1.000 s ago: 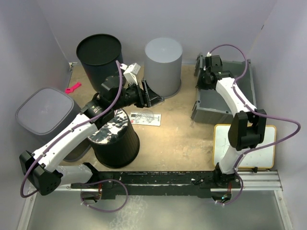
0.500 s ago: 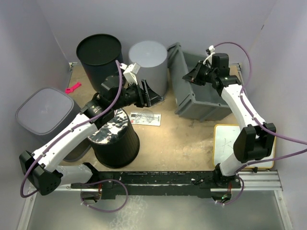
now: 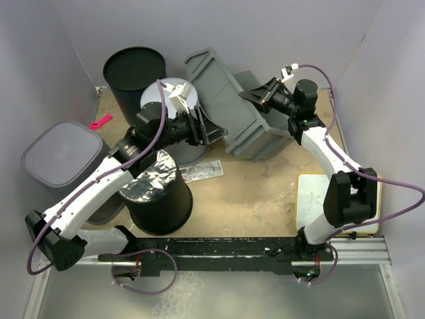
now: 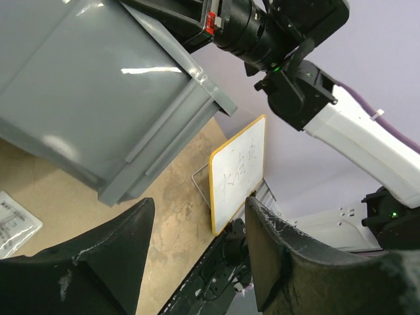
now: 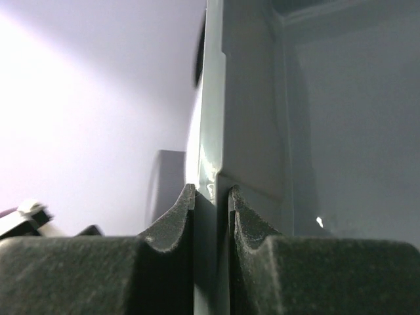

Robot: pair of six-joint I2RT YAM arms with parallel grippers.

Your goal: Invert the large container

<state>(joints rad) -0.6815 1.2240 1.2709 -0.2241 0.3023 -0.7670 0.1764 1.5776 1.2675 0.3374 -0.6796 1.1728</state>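
Note:
The large container (image 3: 229, 100) is a grey rectangular bin, tipped far over to the right at the back of the table, its long side wall facing the left wrist camera. My right gripper (image 3: 257, 97) is shut on its rim, and the bin's wall (image 5: 249, 98) runs between the two pads of the right gripper (image 5: 211, 195). My left gripper (image 3: 209, 129) hangs open just left of the bin with nothing between its fingers; in its own view the left gripper (image 4: 198, 216) frames bare table and the whiteboard.
A light grey cylinder (image 3: 166, 100) leans against the bin's left side. A black tub (image 3: 135, 70) stands back left, a foil-topped black bucket (image 3: 156, 189) near front, a grey lidded bin (image 3: 63, 156) at left. A whiteboard (image 3: 339, 199) lies right, a paper card (image 3: 202, 171) mid-table.
The right arm has swung the bin up from standing at the right and tipped it over rightward. The grey cylinder has been pushed left. The left arm has hardly moved.

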